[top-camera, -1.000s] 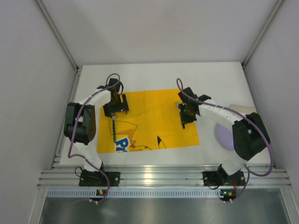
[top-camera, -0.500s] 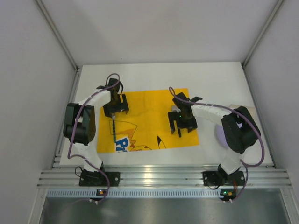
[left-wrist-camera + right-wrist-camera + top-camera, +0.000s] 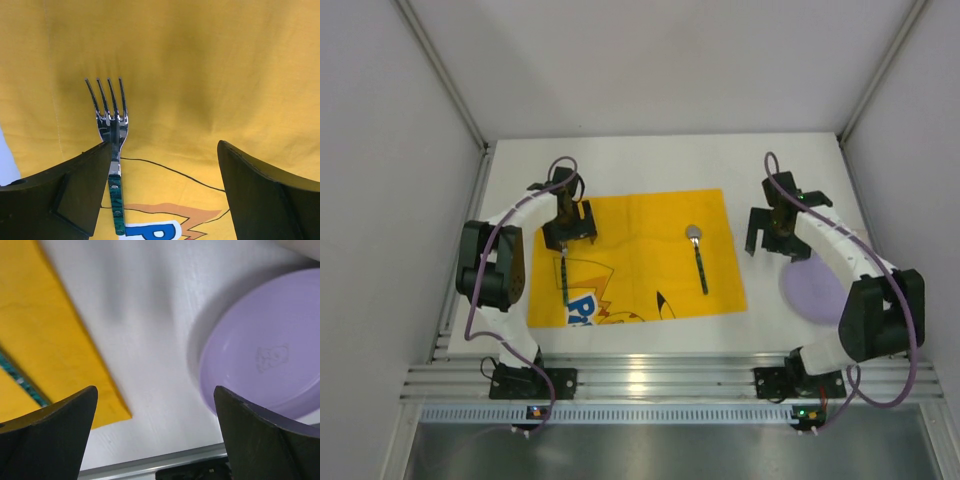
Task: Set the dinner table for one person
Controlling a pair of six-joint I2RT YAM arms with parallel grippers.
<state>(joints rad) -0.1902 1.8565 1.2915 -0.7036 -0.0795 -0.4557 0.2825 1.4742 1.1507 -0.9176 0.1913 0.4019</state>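
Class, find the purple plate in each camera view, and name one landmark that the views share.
Top external: purple plate at right, partly under the right arm.
Left wrist: not in it.
Right wrist: fills the right side.
Shared landmark: the yellow placemat.

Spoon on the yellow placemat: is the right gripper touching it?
Apart. The top view shows the right gripper over bare white table past the placemat's right edge; the spoon lies untouched on that placemat.

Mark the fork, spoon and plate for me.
fork (image 3: 113,122), left wrist view, base of the tines.
spoon (image 3: 701,268), top view, middle of the handle.
plate (image 3: 250,375), right wrist view, flat purple centre.
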